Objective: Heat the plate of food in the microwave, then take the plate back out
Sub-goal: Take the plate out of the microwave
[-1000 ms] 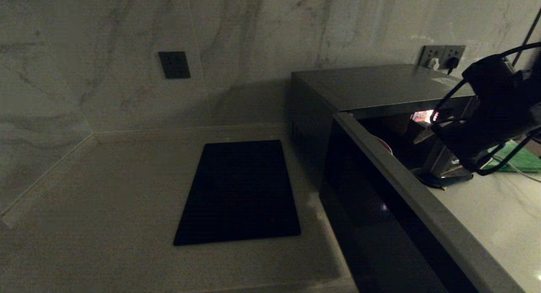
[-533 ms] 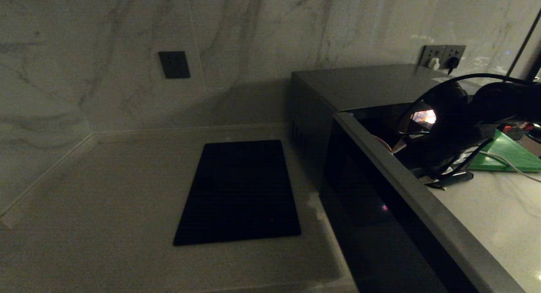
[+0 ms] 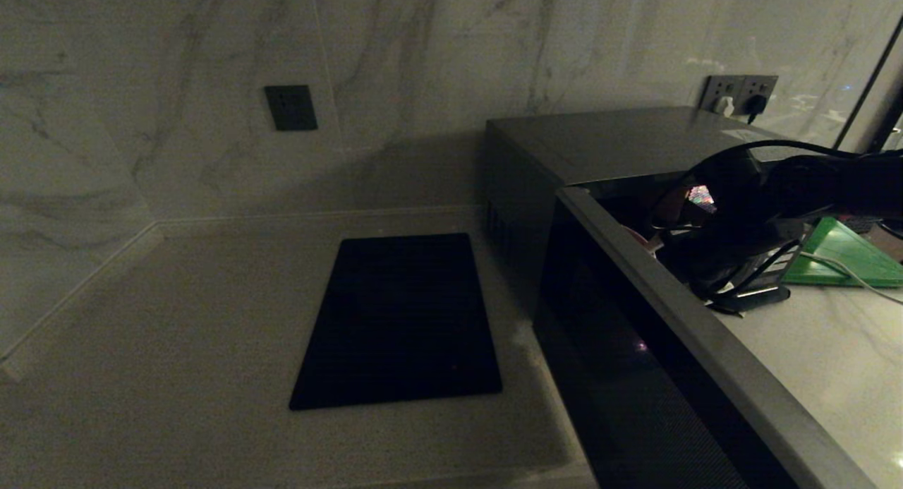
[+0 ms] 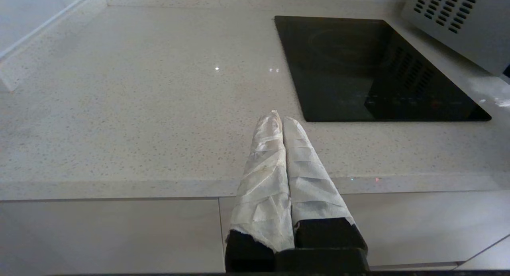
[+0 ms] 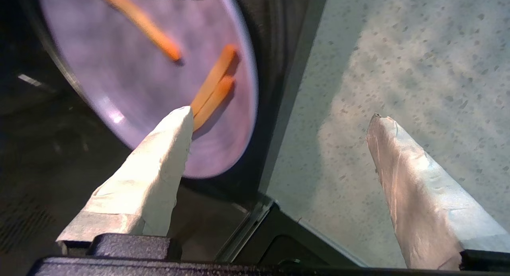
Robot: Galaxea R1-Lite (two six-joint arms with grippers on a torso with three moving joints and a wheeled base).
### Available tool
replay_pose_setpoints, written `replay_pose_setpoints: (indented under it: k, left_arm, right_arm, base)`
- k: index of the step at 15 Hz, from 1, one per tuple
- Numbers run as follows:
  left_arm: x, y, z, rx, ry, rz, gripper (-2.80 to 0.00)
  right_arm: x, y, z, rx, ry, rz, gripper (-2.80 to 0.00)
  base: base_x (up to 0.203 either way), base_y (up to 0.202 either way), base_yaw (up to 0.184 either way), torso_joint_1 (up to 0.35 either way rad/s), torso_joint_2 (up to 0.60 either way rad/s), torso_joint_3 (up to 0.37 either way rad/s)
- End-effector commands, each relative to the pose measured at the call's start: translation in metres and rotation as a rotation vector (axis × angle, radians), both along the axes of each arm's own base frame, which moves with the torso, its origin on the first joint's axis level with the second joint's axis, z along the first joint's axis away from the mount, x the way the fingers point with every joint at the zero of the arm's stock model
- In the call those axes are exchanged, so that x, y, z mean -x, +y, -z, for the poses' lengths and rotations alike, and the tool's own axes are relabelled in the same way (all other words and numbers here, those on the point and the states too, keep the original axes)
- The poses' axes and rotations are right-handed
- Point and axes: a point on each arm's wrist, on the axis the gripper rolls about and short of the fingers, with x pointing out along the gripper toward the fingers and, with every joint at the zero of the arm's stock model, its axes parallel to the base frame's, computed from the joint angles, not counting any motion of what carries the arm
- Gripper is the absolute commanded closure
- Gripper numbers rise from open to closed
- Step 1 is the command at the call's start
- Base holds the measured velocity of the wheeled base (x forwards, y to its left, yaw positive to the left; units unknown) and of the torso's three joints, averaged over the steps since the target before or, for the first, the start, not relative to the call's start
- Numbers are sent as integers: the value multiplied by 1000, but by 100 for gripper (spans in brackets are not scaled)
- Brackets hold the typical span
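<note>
Your right gripper (image 5: 279,116), fingers spread wide and empty, hangs at the doorway of the open black-and-silver microwave (image 3: 621,150); the round lavender plate of orange food sticks (image 5: 159,69) sits inside. Your left gripper (image 4: 279,118), clenched, idles near the counter's front edge.

The plate of food (image 5: 159,81) lies inside the microwave (image 3: 621,150), right of the black glass cooktop.
</note>
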Motion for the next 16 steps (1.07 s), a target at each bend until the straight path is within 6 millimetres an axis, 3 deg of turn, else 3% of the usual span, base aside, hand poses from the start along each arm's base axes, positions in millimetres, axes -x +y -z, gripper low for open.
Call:
replay_pose_setpoints:
  k: [1,16]
  left_arm:
    - [0,0,0,1,1,-1,0]
    - [0,0,0,1,1,-1,0]
  right_arm:
    - [-2,-1,7,-6,21,7,-280]
    - [-9,0,24,-28,60,-27,-280]
  base:
    - [0,0,0,0,0,0]
    - [0,0,0,0,0,0]
